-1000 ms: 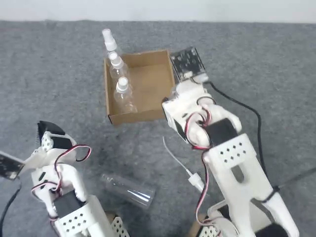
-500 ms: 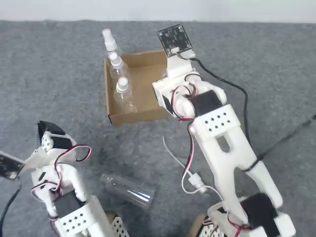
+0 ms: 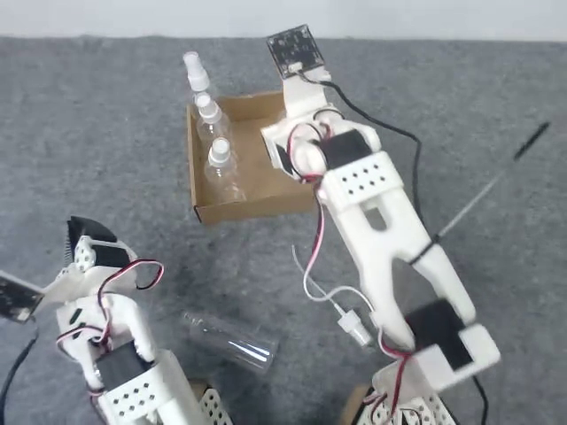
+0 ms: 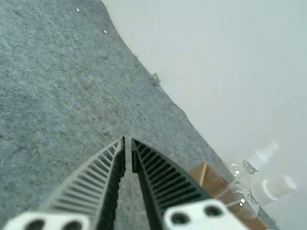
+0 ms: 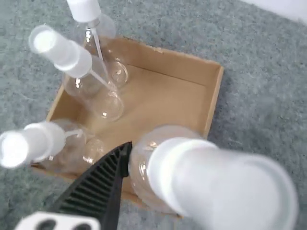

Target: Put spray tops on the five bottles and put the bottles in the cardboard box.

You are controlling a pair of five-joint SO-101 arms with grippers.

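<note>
The cardboard box [image 3: 292,200] [image 5: 215,98] stands at the table's far middle. Three capped clear bottles [image 3: 219,166] [image 5: 76,67] stand upright along its left wall. My right gripper [image 5: 144,165] hangs over the box's right half, shut on a fourth bottle with a white spray top [image 5: 206,187]; in the high view the arm [image 3: 354,177] hides that bottle. One bottle without a top [image 3: 232,341] lies on the carpet near the front. A loose spray top [image 3: 354,325] with its long tube lies to its right. My left gripper [image 3: 84,235] [image 4: 128,143] is shut and empty at the front left.
Grey carpet covers the table. The right arm's cables [image 3: 319,266] loop over the carpet between the box and the loose spray top. A pale wall [image 4: 230,57] runs behind the box.
The right arm has swung away from the front and to the left, carrying its bottle over the box. The left arm has not moved.
</note>
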